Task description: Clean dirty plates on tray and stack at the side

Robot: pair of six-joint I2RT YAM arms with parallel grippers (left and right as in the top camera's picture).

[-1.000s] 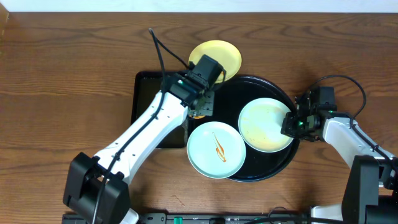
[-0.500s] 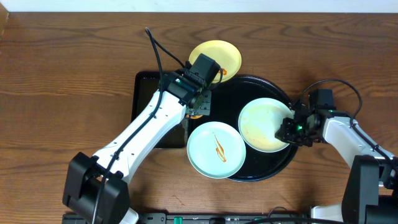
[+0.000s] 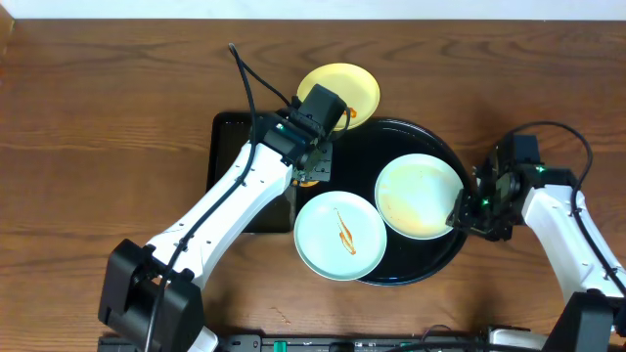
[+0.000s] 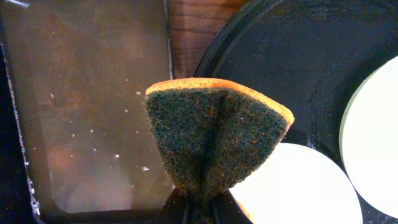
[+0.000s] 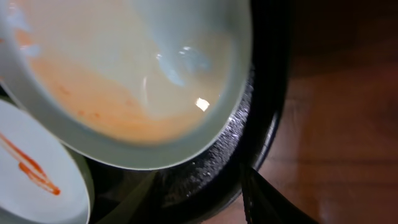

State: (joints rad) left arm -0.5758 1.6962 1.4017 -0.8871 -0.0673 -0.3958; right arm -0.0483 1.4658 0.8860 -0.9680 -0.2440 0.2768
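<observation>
From overhead, the round black tray point(image 3: 364, 156) sits on the wooden counter point(image 3: 117, 117), just right of a rectangular black tray point(image 3: 230, 156). A pale yellow plate point(image 3: 344, 86) lies at the round tray's upper-left rim. A mint plate with an orange streak point(image 3: 339, 235) overhangs its lower-left rim. A second mint plate, smeared pale orange point(image 3: 419, 196), rests inside the tray. The left gripper point(image 3: 313, 174) hangs between the two trays, and the right gripper point(image 3: 460, 217) is at the smeared plate's right edge.

In the left wrist view, the left jaws are clenched on a folded sponge point(image 4: 217, 137), pinched at its lower end with the green scouring face outward. It hangs over the gap between the rectangular tray and the round tray.

In the right wrist view, the right jaws stand apart astride the round tray's rim, just below the smeared plate's edge. The streaked plate shows at lower left.
</observation>
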